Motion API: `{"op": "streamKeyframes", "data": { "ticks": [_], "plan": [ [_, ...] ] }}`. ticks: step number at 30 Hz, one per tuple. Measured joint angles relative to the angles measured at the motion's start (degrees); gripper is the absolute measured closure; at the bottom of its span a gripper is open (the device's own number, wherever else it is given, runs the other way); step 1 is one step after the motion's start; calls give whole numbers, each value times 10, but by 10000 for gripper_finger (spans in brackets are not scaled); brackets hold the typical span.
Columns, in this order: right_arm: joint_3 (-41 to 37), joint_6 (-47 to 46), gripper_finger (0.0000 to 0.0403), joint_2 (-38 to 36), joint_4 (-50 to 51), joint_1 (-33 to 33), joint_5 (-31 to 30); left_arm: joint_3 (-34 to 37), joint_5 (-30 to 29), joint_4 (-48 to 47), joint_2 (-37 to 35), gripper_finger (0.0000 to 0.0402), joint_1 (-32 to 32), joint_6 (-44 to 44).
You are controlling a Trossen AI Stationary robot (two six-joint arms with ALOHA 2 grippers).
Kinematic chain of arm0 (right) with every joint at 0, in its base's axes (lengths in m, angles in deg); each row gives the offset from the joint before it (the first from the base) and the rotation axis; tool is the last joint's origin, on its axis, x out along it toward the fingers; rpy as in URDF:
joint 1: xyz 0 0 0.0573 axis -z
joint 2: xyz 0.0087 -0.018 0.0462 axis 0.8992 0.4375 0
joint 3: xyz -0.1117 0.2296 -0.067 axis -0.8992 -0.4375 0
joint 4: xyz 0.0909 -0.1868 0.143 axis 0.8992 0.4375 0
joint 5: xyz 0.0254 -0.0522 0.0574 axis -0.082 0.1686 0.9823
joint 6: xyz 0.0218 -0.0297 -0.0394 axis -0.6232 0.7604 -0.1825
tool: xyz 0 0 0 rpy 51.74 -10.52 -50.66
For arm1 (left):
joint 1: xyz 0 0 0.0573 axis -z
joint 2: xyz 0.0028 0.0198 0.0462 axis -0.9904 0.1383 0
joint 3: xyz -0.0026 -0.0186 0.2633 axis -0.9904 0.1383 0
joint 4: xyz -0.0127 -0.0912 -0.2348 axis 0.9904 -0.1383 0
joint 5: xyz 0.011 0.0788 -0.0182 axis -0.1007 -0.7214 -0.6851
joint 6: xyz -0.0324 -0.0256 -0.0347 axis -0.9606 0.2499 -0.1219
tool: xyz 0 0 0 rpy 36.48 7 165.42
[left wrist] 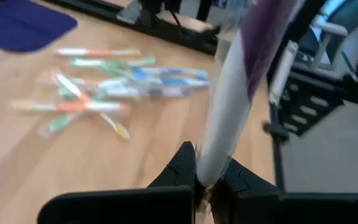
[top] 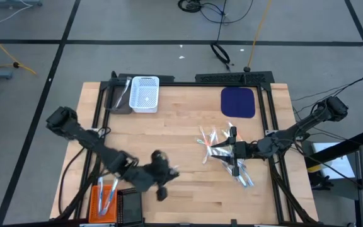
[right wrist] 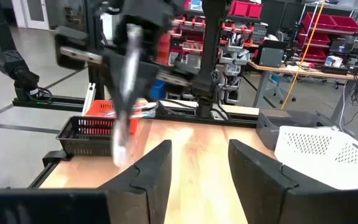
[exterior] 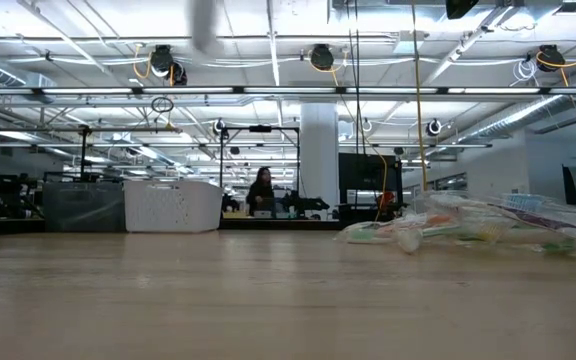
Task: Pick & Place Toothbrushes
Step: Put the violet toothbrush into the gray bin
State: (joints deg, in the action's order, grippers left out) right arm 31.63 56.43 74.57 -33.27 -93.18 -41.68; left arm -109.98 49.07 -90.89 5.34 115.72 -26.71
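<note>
Several toothbrushes (top: pixel 219 150) with green, orange and blue handles lie in a loose pile on the table's right half, also seen in the left wrist view (left wrist: pixel 104 87) and low view (exterior: pixel 468 228). My left gripper (left wrist: pixel 207 180), near the table's front middle (top: pixel 167 175), is shut on one white-and-purple toothbrush (left wrist: pixel 235 87). My right gripper (right wrist: pixel 201 168) hovers level above the pile (top: pixel 227 151), open, with nothing between its fingers. The right wrist view shows the held toothbrush (right wrist: pixel 124 106) blurred below the left arm. My left gripper pinches the white end of the toothbrush's handle (left wrist: pixel 209 163) between its two fingers. The toothbrush stands steeply across the fingers. It is lifted clear of the table and nearly upright, with a long part rising above the fingers.
An orange basket (top: pixel 104 200) and a black basket (top: pixel 130 208) stand at the near left corner. A white basket (top: pixel 145 93) and a grey basket (top: pixel 120 96) stand at the far edge. A dark blue pad (top: pixel 238 102) lies far right. Bare wood lies in the middle.
</note>
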Motion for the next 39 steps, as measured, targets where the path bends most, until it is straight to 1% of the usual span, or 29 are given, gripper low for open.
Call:
{"op": "streamKeyframes", "data": {
  "ticks": [5, 7, 14, 17, 20, 23, 26, 29, 32, 36, 39],
  "plan": [
    [0, 0, 257, 0, 0, 0, 0, 0, -23, -45, -2, 389, 63, -80],
    [0, 0, 259, 0, 0, 0, 0, 0, -23, -61, -2, 394, 85, -106],
    [0, 0, 261, 0, 0, 0, 0, 0, -45, -138, -3, 390, 148, -235],
    [0, 0, 263, 0, 0, 0, 0, 0, -32, -174, -2, 396, 170, -304],
    [0, 0, 263, 0, 0, 0, 0, 0, -12, -197, -2, 388, 189, -355],
    [0, 0, 264, 0, 0, 0, 0, 0, -11, -213, -2, 394, 198, -385],
    [0, 0, 264, 0, 0, 0, 0, 0, 4, -231, -10, 393, 198, -410],
    [0, 0, 265, 0, 0, 0, 0, 0, 42, -241, -12, 389, 192, -443],
    [0, 0, 266, 0, 0, 0, 0, 0, 68, -258, -10, 396, 191, -481],
    [0, 0, 266, 0, 0, 0, 0, 0, 73, -261, -11, 388, 191, -510],
    [0, 0, 266, 0, 0, 0, 0, 0, 73, -277, -11, 395, 195, -536]
  ]
}}
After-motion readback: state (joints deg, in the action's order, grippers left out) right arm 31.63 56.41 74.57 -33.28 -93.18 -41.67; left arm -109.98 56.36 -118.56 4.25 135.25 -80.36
